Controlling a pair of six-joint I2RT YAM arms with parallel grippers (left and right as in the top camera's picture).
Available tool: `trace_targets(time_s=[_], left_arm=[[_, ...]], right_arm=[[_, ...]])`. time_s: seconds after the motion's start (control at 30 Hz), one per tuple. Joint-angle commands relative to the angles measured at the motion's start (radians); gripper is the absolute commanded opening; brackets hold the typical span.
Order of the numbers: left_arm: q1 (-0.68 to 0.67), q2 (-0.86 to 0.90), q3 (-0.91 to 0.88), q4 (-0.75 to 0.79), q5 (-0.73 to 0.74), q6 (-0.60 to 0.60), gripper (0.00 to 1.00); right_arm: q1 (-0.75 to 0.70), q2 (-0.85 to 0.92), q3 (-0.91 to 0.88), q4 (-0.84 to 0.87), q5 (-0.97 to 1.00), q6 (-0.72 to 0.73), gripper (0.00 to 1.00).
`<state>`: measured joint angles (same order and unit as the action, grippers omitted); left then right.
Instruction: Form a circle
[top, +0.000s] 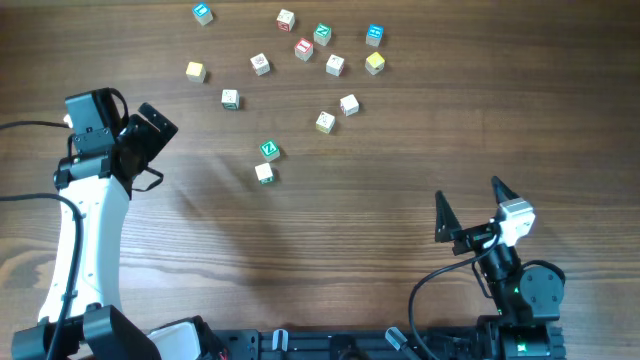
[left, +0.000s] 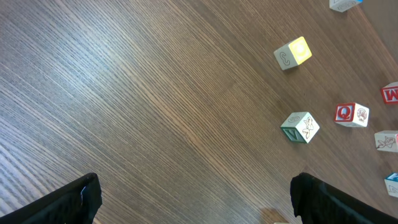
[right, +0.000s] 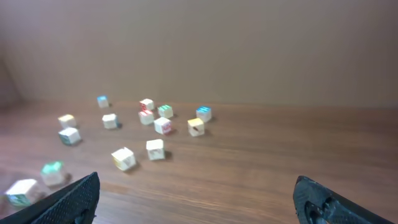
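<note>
Small letter cubes lie loosely scattered over the far half of the wooden table (top: 330, 250); no circle of them shows. A green-faced cube (top: 268, 150) and a white cube (top: 264, 173) sit closest to the middle. Two pale cubes (top: 325, 121) (top: 348, 104) lie beyond them. My left gripper (top: 152, 148) (left: 193, 200) hovers open at the left, apart from every cube. Its view shows a yellow cube (left: 292, 53) and a green-and-white cube (left: 300, 127). My right gripper (top: 470, 205) (right: 196, 199) stands open at the near right, holding nothing.
More cubes with red, blue, green and yellow faces cluster at the far edge (top: 322, 35), with a blue one (top: 203, 13) off to the far left. The arm bases sit along the near edge (top: 300, 345).
</note>
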<state>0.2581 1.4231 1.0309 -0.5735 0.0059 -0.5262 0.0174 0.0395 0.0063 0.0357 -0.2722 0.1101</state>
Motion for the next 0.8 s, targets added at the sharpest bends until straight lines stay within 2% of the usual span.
trace_targets(time_s=[0.0, 0.1, 0.23, 0.3, 0.33, 0.4, 0.53, 0.77], left_arm=[[0.004, 0.0, 0.003, 0.0, 0.004, -0.009, 1.0], [0.004, 0.0, 0.003, 0.0, 0.004, -0.009, 1.0], [0.004, 0.0, 0.003, 0.0, 0.004, -0.009, 1.0], [0.004, 0.0, 0.003, 0.0, 0.004, -0.009, 1.0], [0.004, 0.0, 0.003, 0.0, 0.004, -0.009, 1.0], [0.004, 0.0, 0.003, 0.0, 0.004, -0.009, 1.0], [0.004, 0.0, 0.003, 0.0, 0.004, -0.009, 1.0], [0.004, 0.0, 0.003, 0.0, 0.004, -0.009, 1.0]], right_arm=[[0.003, 0.003, 0.049, 0.018, -0.058, 0.129, 1.0], [0.003, 0.135, 0.273, -0.027, -0.043, 0.138, 1.0], [0.003, 0.5, 0.726, -0.272, -0.119, 0.148, 1.0], [0.003, 0.751, 1.024, -0.461, -0.215, 0.117, 1.0], [0.003, 0.824, 1.11, -0.52, -0.233, 0.117, 1.0], [0.003, 1.108, 1.452, -0.779, -0.265, 0.096, 1.0], [0.056, 1.463, 1.818, -1.082, -0.264, 0.072, 1.0], [0.296, 1.809, 1.845, -0.986, -0.23, 0.092, 1.0]])
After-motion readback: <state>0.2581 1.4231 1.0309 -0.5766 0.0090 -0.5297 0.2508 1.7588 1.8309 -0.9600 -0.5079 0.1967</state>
